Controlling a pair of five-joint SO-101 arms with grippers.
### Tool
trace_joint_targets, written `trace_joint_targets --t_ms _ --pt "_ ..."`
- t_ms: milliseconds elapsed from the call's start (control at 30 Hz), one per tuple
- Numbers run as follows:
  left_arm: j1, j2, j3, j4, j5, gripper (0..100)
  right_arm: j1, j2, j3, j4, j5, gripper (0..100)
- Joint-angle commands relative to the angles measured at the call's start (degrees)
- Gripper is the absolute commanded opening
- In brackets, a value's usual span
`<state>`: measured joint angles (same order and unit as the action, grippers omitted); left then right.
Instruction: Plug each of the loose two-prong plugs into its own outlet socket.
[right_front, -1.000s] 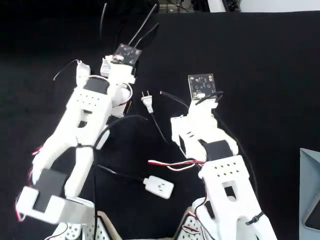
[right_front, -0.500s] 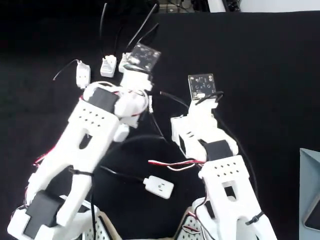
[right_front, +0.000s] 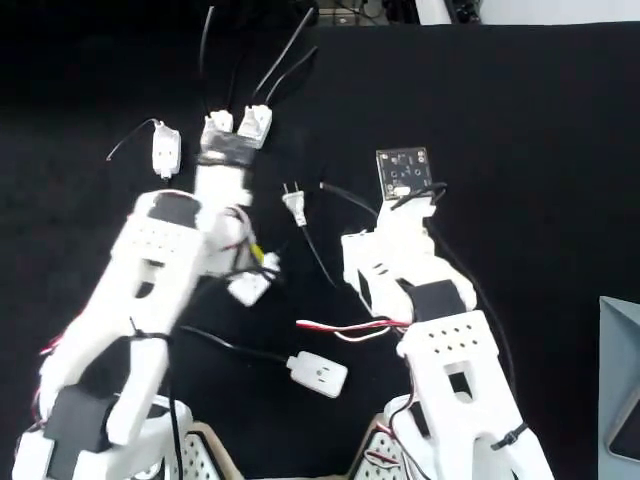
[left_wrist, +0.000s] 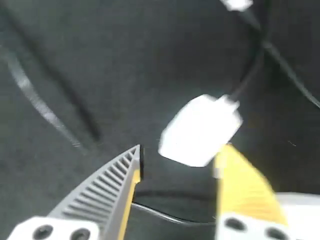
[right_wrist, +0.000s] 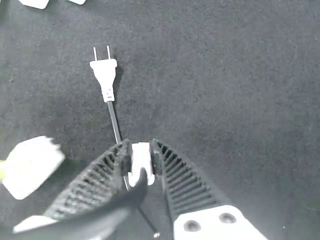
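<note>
Left gripper (left_wrist: 179, 154): jaws spread; white rectangular outlet socket (left_wrist: 200, 130) between tips, on black cloth.
Right gripper (right_wrist: 140, 146): jaws pinching small white corded plug (right_wrist: 140, 160).
Advice: centre socket, close squarely, avoid cord.

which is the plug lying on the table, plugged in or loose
Loose: the plug lies flat on the table, both prongs bare, no socket on them.

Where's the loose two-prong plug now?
In the high view the two-prong plug lies on the table between the two arms, just beyond the right gripper.
</note>
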<state>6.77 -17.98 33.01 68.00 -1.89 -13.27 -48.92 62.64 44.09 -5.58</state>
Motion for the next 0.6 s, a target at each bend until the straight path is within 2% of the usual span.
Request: trace_joint_targets --t_ms 0,167,267,400,567 --pt "-6.6 -4.5 -0.1 1.9 -4.7 27 0.5 -1.5 -2.9 -0.8 0.4 1.1" --pt "-13.1 -13.8 1.8 6.9 -9.2 26 0.5 -1.5 -2.8 -0.9 0.5 1.1" --pt "-13.4 -20.2 5.8 6.5 -10.9 26 0.5 -1.5 -2.9 -1.0 0.5 1.1" --pt "-6.0 -26.1 13.5 1.0 -10.7 26 0.8 -1.5 -2.9 -0.9 0.5 1.1" --pt "4.4 -28.0 23.3 -12.1 -10.6 26 1.4 -1.5 -3.0 -0.6 0.6 1.1"
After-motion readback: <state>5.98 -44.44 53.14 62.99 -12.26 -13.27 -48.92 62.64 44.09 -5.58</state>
